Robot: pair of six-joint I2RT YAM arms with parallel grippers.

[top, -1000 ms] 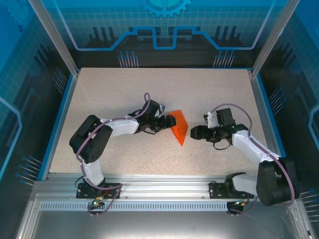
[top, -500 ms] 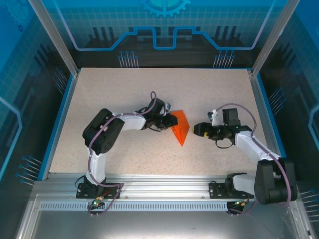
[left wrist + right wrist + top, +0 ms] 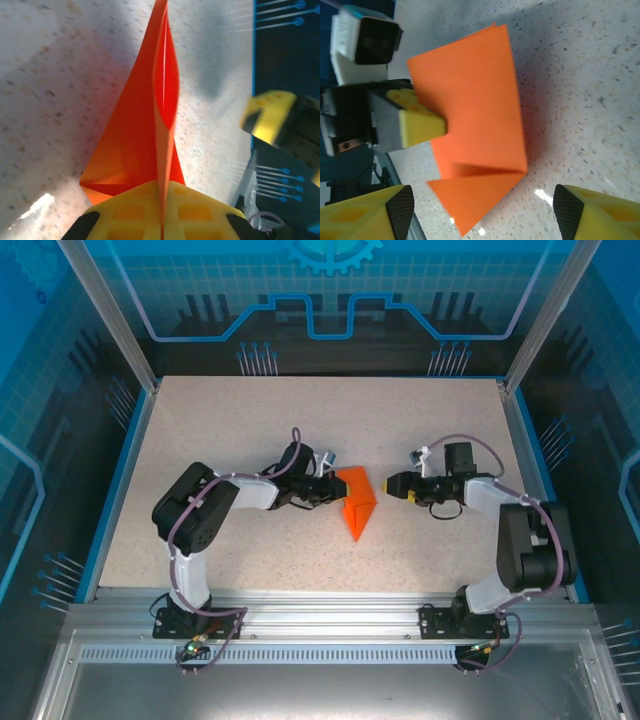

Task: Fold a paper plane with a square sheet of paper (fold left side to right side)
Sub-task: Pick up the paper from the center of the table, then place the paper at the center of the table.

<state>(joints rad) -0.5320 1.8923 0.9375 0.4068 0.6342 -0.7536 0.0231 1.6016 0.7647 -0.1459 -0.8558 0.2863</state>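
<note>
Orange paper plane: part-folded, kite-shaped, creased, narrow point toward the near edge. Sits near the middle of the speckled tabletop, between the two grippers. Seen edge-on from the left wrist, layers bowed slightly apart; seen from the right wrist as a broad flat panel above a triangular lower fold, shadow cast on the surface behind. Pinched at its left edge by left gripper, yellow pads pressed together on the sheet, no gap. Right gripper just beside the right edge, apart from the paper, jaws spread wide, holding nothing; fingertips at the lower corners of its own view.
</note>
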